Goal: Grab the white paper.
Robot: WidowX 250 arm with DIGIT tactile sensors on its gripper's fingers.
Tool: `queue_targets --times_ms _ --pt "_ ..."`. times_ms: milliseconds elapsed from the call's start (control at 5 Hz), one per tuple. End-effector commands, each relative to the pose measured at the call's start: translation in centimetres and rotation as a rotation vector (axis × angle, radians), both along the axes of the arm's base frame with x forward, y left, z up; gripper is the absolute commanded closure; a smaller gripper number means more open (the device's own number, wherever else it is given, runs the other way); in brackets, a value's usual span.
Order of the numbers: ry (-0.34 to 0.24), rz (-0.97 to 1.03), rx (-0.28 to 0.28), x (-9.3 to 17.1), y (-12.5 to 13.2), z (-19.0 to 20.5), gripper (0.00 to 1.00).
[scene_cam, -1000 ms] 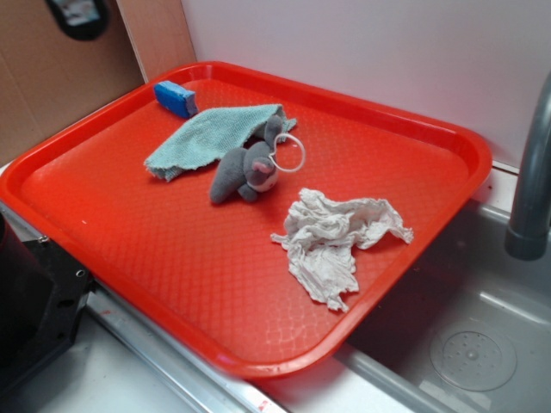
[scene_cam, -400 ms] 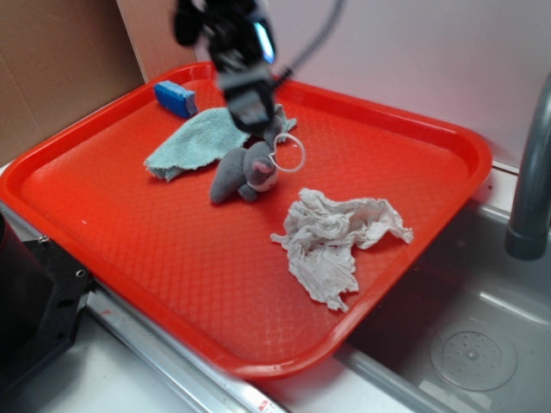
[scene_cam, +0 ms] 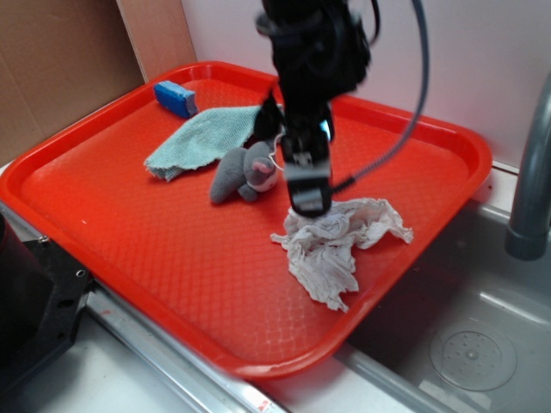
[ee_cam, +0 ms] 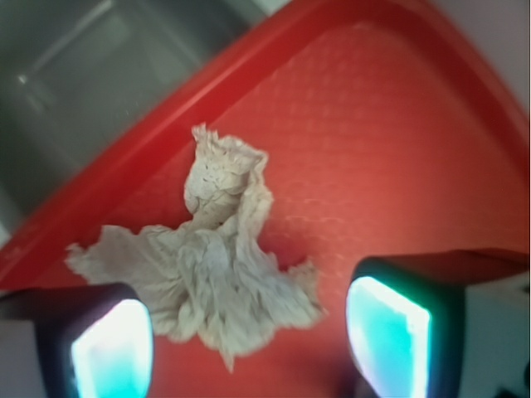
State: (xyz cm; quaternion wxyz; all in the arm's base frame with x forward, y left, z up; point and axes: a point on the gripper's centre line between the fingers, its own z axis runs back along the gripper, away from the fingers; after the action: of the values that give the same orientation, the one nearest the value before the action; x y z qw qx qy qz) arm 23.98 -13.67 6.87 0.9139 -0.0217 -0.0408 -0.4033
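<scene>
Over the red tray (scene_cam: 103,224), tool (ee_cam: 249,336) hangs wide open and empty, fingers straddling white paper (ee_cam: 207,265) near tray's sink-side edge. Best drop straight down, pinch the bunched centre, not ragged edges.

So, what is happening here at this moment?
The robot's gripper hangs just above the white paper, a crumpled towel lying on the red tray. In the wrist view the fingers stand apart on either side of the paper, so nothing is grasped yet. A teal cloth, a grey plush toy and a blue block lie untouched behind.
</scene>
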Motion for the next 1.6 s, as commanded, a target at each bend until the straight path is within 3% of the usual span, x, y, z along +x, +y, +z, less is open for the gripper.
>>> queue_targets --times_ms 0,200,400,600,800,1000,1400 --pt "0.05 -0.074 0.059 -0.8 -1.5 -4.6 0.0" --pt "0.061 -0.066 0.068 -0.6 -1.2 -5.1 0.29" --pt "0.062 -0.047 0.071 -0.4 -0.5 -4.5 1.0" --pt "0.042 0.015 0.132 -0.5 0.3 -2.8 1.0" --pt "0.04 0.235 0.174 -0.7 1.5 1.1 1.0" --pt "0.077 0.376 0.135 -0.7 2.7 3.9 1.0" --pt "0.09 0.794 0.029 -4.2 7.2 11.6 1.0"
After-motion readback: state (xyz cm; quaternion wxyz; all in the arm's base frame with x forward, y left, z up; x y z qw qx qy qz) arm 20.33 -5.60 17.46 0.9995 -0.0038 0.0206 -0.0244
